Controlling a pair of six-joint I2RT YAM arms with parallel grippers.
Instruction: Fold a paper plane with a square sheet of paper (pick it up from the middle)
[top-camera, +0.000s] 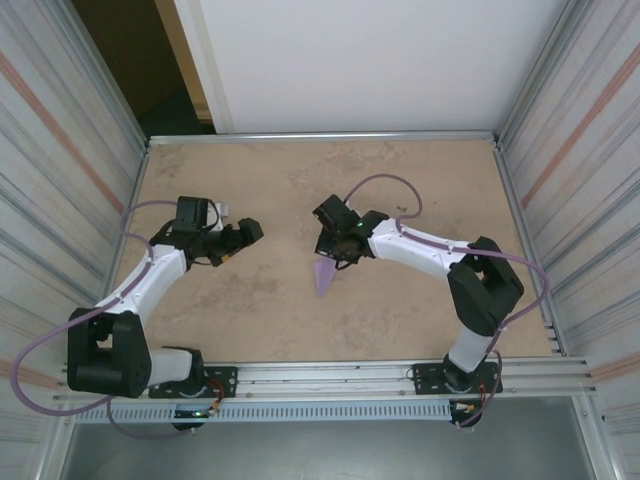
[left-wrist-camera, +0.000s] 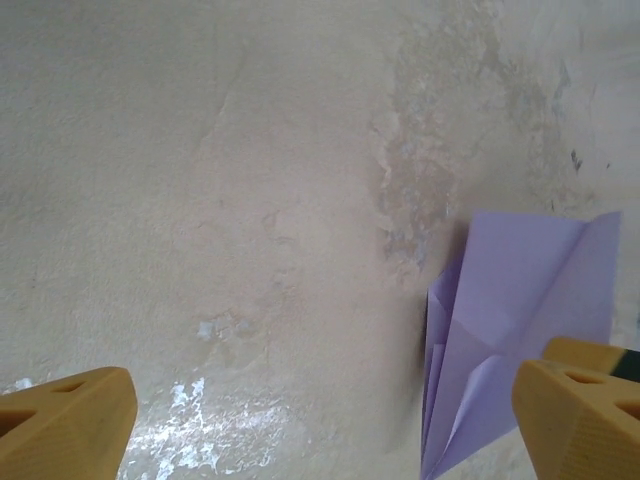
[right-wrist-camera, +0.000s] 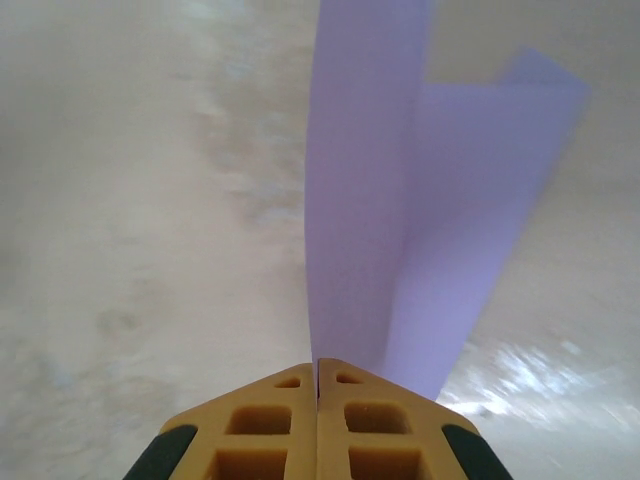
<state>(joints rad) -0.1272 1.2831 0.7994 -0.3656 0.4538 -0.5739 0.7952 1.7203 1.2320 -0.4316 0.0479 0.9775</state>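
Observation:
The square sheet of paper stands folded as a lavender paper plane (top-camera: 323, 275), a narrow pointed shape with its tip toward the near edge of the table. My right gripper (top-camera: 336, 254) is shut on it. In the right wrist view the orange fingertips (right-wrist-camera: 290, 400) meet at the right gripper (right-wrist-camera: 318, 372), and the paper plane (right-wrist-camera: 400, 220) rises from between them, one wing spread to the right. My left gripper (top-camera: 247, 232) hovers to the left of the plane, apart from it and open. In the left wrist view the left gripper (left-wrist-camera: 320, 430) holds nothing, and the paper plane (left-wrist-camera: 510, 320) lies beside its right fingertip (left-wrist-camera: 580, 420).
The tan tabletop (top-camera: 260, 300) is worn and blotchy. Corrugated metal walls (top-camera: 60, 180) close in the left and right sides, a white panel (top-camera: 370, 60) stands at the back, and a metal rail (top-camera: 330, 375) carrying both arm bases runs along the near edge.

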